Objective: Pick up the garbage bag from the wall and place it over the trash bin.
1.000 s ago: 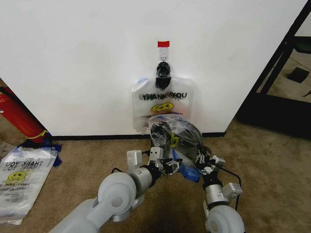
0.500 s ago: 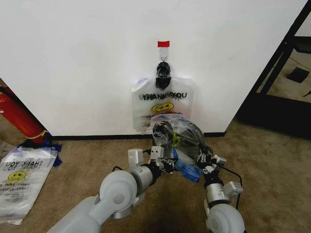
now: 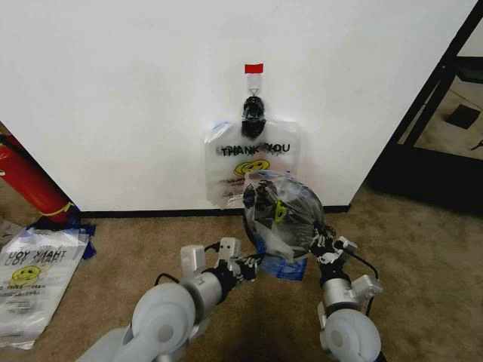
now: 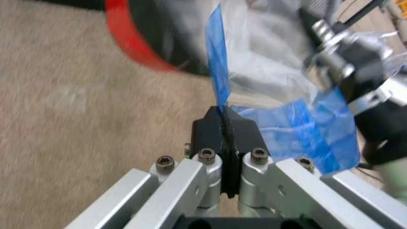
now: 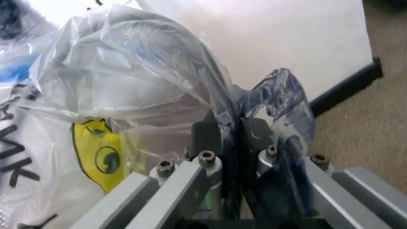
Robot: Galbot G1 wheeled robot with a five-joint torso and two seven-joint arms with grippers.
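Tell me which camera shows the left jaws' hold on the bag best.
The left wrist view: the left gripper is shut on the garbage bag's blue edge. The head view shows that gripper small; the right wrist view shows the right gripper pinching the bag.

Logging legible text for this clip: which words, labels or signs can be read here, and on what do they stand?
"THANK YOU", black print above a yellow smiley: on the bag hanging on the wall.
Small lines beneath that smiley: too small to read.
Print on the bags lying on the carpet: upside down, not clearly readable; smiley visible.
The garbage bag over the trash bin: crumpled, only a yellow smiley shows, no readable words.
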